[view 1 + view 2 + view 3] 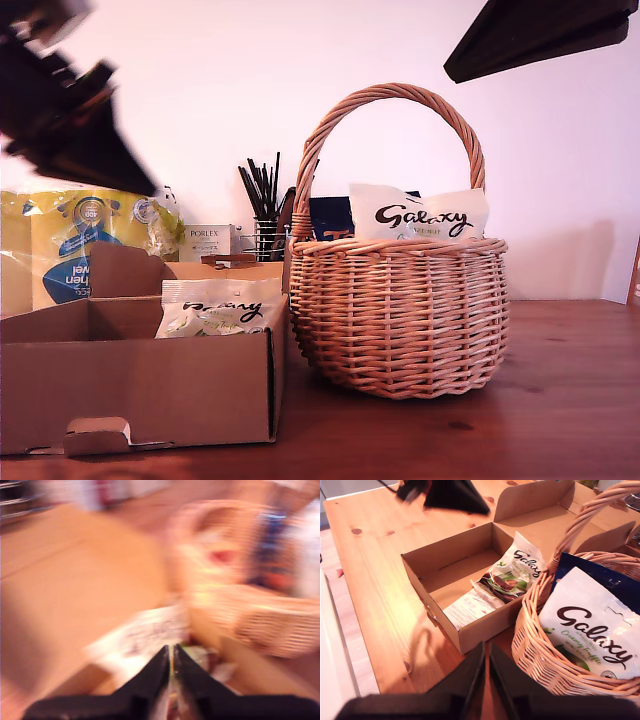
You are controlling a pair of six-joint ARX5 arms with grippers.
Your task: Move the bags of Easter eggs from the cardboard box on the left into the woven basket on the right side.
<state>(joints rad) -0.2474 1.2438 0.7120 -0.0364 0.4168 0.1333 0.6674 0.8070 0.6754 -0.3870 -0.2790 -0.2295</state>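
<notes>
The cardboard box (140,385) stands at the exterior view's left. A white Galaxy bag (220,308) leans inside it (517,567), beside a pale bag lying flat (467,607). The woven basket (400,320) to its right holds a white Galaxy bag (425,215) (592,625) and a dark blue bag (330,215) (602,575). My first gripper (171,662) is shut, high over the box; its view is blurred, showing the Galaxy bag (145,635) and basket (260,620). Its arm (70,120) is smeared with motion. My second gripper (486,652) is shut and empty, above the table beside the basket (545,660).
Behind the box stand a big yellow pack (80,250), a small white Porlex carton (208,240) and a wire pot of black sticks (265,205). The second arm (540,35) hangs above the basket. The wooden table (570,400) runs to the exterior view's right.
</notes>
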